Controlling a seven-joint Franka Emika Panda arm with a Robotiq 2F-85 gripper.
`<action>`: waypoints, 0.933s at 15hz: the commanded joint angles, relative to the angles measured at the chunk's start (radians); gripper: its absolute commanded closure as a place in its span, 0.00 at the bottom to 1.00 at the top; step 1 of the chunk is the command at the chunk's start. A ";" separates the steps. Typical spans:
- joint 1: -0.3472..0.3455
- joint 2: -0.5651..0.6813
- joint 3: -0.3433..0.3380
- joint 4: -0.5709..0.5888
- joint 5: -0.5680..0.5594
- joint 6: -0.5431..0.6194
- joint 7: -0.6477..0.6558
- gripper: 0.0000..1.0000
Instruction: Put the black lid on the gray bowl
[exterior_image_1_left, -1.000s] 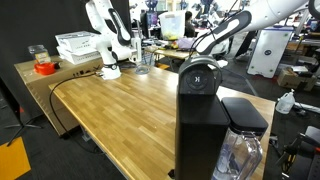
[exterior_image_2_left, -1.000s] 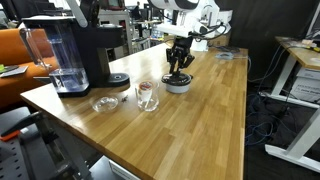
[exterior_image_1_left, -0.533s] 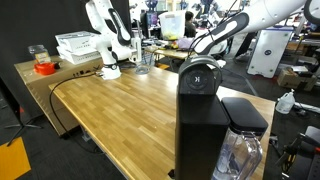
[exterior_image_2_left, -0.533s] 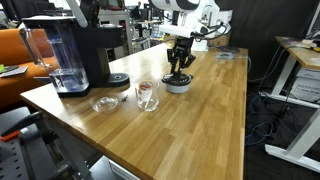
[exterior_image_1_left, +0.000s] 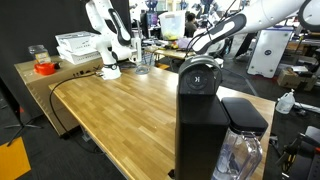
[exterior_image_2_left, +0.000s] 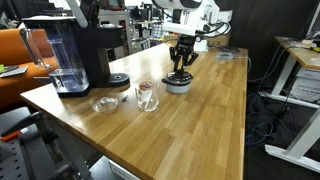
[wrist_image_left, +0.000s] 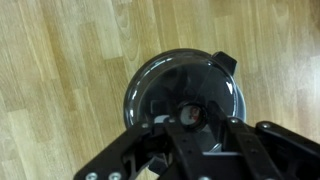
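Observation:
In an exterior view my gripper (exterior_image_2_left: 179, 72) points straight down over the gray bowl (exterior_image_2_left: 178, 86) on the wooden table. In the wrist view the round black lid (wrist_image_left: 170, 85) fills the middle, with a small black tab at its rim. The jaws are shut on the lid's centre knob (wrist_image_left: 190, 113). The lid covers the bowl's mouth, so little of the bowl shows there. Whether the lid rests on the bowl or hangs just above it, I cannot tell. In an exterior view my arm (exterior_image_1_left: 222, 33) shows, behind the coffee machine.
A black coffee machine (exterior_image_2_left: 85, 50) (exterior_image_1_left: 200, 105) stands at one table end. Near it are a glass cup (exterior_image_2_left: 146, 95), a small glass dish (exterior_image_2_left: 104, 103) and a dark disc (exterior_image_2_left: 118, 78). A second white arm (exterior_image_1_left: 105, 40) and a white basket (exterior_image_1_left: 77, 45) stand at the far corner.
My gripper and arm have shifted very slightly above the bowl. The jaws have stayed shut on the knob.

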 joint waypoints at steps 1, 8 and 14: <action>-0.008 0.042 0.014 0.082 -0.015 -0.067 -0.029 0.92; 0.006 0.113 0.030 0.187 -0.020 -0.120 -0.062 0.92; 0.006 0.145 0.027 0.245 -0.022 -0.154 -0.069 0.92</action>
